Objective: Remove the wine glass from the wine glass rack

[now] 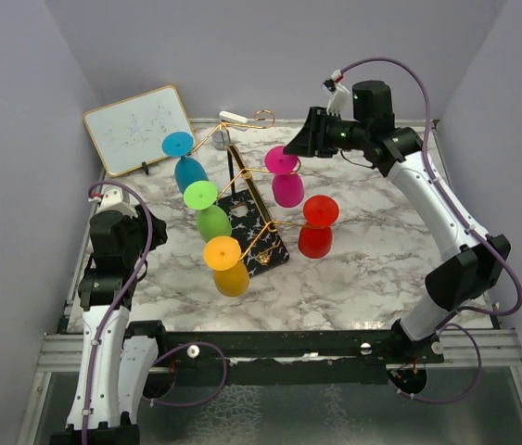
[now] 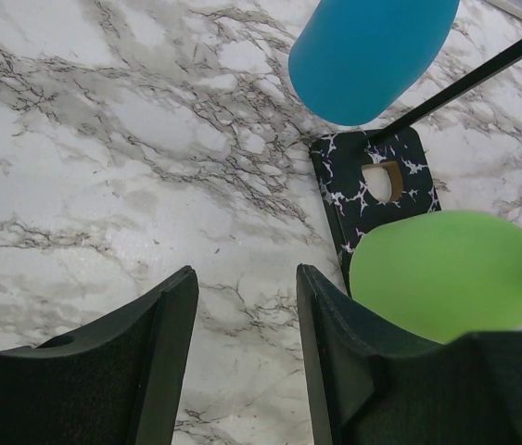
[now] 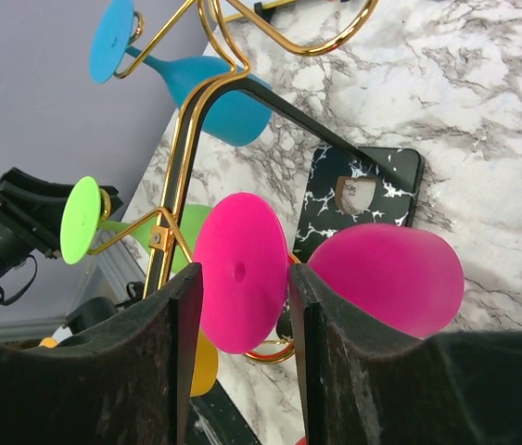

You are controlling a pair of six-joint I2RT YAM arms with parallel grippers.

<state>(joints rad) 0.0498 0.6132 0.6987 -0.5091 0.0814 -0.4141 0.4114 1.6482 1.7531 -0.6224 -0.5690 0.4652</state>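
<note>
Task thing: the magenta plastic wine glass (image 3: 386, 278) hangs upside down by its foot on the right side of the gold wire wine glass rack (image 1: 259, 243) with the black speckled base.
Right end effector (image 3: 242, 269): fingers apart, at the rack's rear right. The magenta foot disc shows in the gap between them, but I cannot tell whether they touch it.
Left end effector (image 2: 247, 278): fingers apart, left of the rack, with only marble between them.
Cut off: in the left wrist view the blue glass (image 2: 372, 56) runs out of the top edge. The green glass (image 2: 446, 273) is partly covered by a finger.
Hidden: in the right wrist view the orange glass (image 1: 231, 276) is only a sliver behind a finger.
Hard to make out: the small white object (image 1: 233, 118) behind the rack, and the faint marks on the framed whiteboard (image 1: 140, 130) to the rack's rear left.
Also hanging: the red glass (image 1: 316, 239) on the rack's right.
Surface: a white worktop (image 1: 372, 250) with grey marble veining.
Room: plain lilac-grey walls (image 1: 19, 111) on three sides.
</note>
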